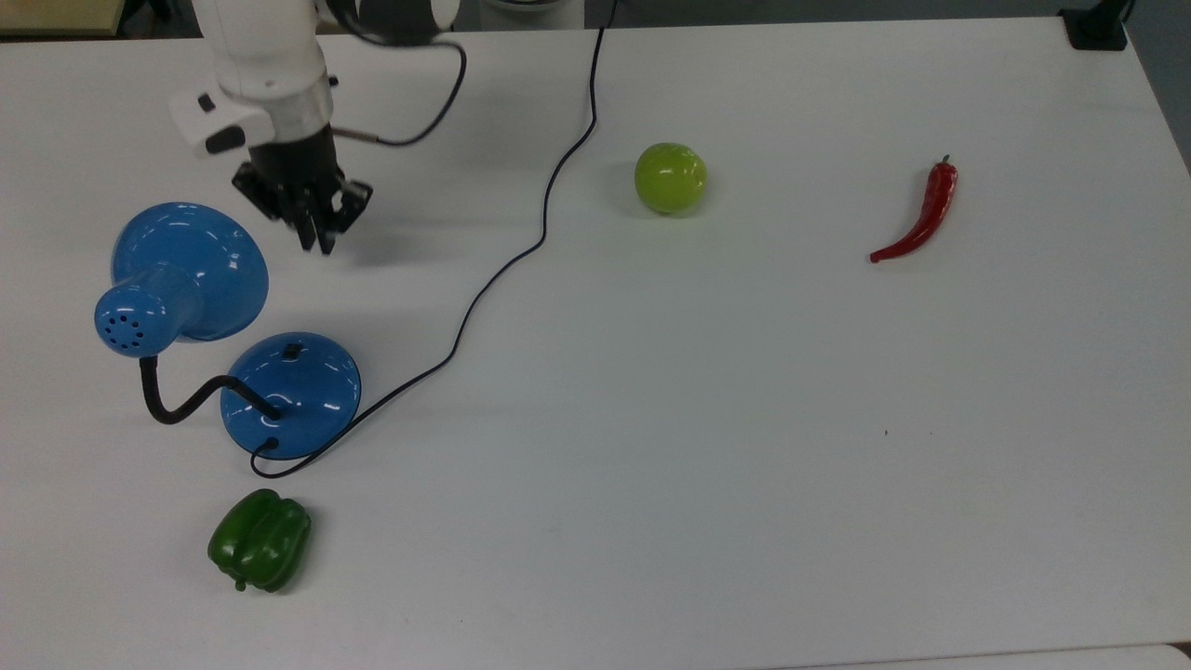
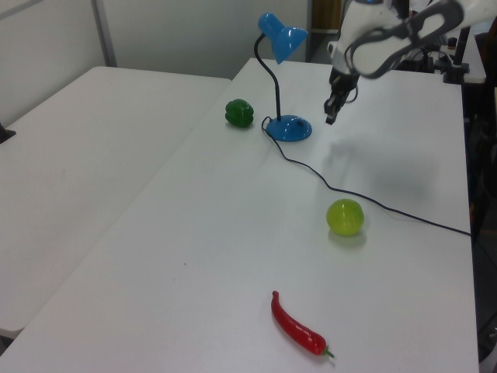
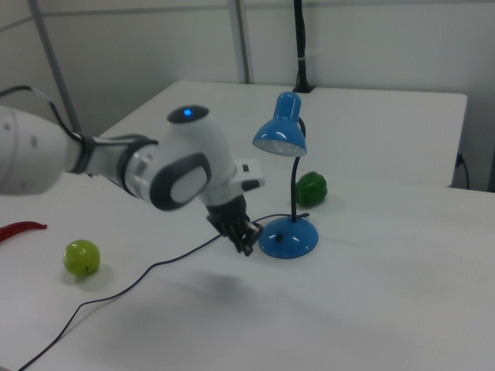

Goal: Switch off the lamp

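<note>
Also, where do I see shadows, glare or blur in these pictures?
Top view: the pincer throws a soft grey shadow on the table to its right, and the lamp shade carries bright glints. Left view: a faint arm shadow lies on the table right of the cord. Right view: the arm looks slightly smeared, and a dim shadow sits below the pincer.

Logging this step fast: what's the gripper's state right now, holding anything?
Gripper: slightly open, holding nothing, raised clear of the glossy blue desk lamp.
</note>
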Controlling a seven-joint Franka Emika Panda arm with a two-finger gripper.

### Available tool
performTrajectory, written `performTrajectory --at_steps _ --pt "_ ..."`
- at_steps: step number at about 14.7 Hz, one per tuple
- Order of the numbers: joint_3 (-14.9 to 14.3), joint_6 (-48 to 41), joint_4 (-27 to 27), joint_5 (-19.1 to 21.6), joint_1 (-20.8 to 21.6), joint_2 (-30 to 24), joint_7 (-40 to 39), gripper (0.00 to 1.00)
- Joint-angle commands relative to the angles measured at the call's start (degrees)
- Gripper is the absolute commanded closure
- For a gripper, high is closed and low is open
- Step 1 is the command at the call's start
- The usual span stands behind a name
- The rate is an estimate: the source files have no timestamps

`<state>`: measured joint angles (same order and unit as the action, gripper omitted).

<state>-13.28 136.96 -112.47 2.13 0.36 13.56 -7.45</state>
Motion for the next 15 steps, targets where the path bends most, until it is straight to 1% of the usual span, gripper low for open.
performTrajectory --at_steps 1,3,4,5,6,7,8,9,10,12,14,15 --pt "0.36 -12.22 -2.31 -2.22 0.25 -8.36 -0.64 0.0" --pt "0.36 -19.15 -1.61 -2.31 0.86 -12.05 -0.73 0.0" --pt "0.36 -22.67 -0.39 -2.22 1.39 -13.55 -0.64 0.0" --pt "0.28 -28.53 1.71 -2.22 2.44 -15.04 -0.55 0.0" --pt "0.27 -35.73 5.47 -2.22 2.71 -16.71 1.01 0.0" --pt "0.36 -40.59 8.82 -2.05 2.8 -17.16 2.86 0.0" --pt "0.62 -46.55 14.07 -1.26 2.89 -17.08 4.88 0.0" --pt "0.71 -49.57 16.56 -0.99 3.41 -17.08 5.94 0.0" --pt "1.06 -51.77 18.5 -0.56 4.11 -17.16 7.17 0.0" --pt "3.16 -53.64 20.97 -0.2 4.38 -17.08 10.07 0.0" --pt "5.19 -52.86 21.15 -0.03 4.3 -16.82 12.53 0.0" --pt "6.41 -52.68 21.15 0.15 4.12 -16.55 12.46 0.0"
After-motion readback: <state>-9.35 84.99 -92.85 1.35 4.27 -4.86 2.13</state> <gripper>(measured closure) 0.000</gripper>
